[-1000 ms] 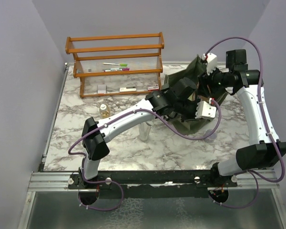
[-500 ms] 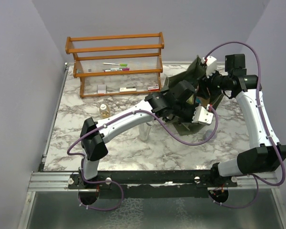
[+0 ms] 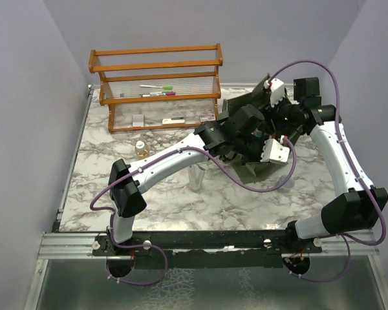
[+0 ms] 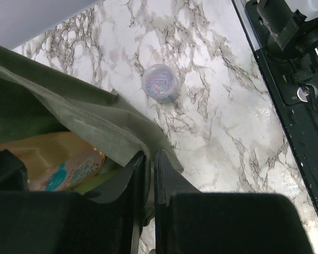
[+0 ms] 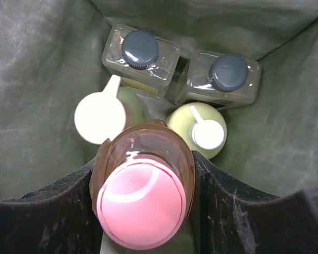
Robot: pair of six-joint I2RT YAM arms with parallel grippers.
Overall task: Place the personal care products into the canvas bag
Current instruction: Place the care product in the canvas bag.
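Observation:
The olive canvas bag (image 3: 251,171) stands open at the right back of the table. My left gripper (image 3: 264,157) is shut on the bag's near rim; in the left wrist view its fingers (image 4: 150,159) pinch the green fabric (image 4: 79,114). My right gripper (image 3: 266,128) is over the bag mouth, shut on an amber bottle with a pink cap (image 5: 141,203). Below it in the bag (image 5: 32,79) stand two clear dark-capped bottles (image 5: 140,52) and two pale green white-capped bottles (image 5: 200,129). A beige-orange bottle (image 4: 63,164) shows inside the bag in the left wrist view.
An amber bottle (image 3: 141,150) and a silvery upright item (image 3: 195,177) stand on the marble left of the bag. The orange wooden rack (image 3: 156,84) with pens is at the back. A small lavender jar (image 4: 160,82) sits on the table just beyond the bag's near side.
My right gripper has moved left and down over the bag mouth with the pink-capped bottle. My left gripper keeps its hold on the bag rim, shifted slightly left.

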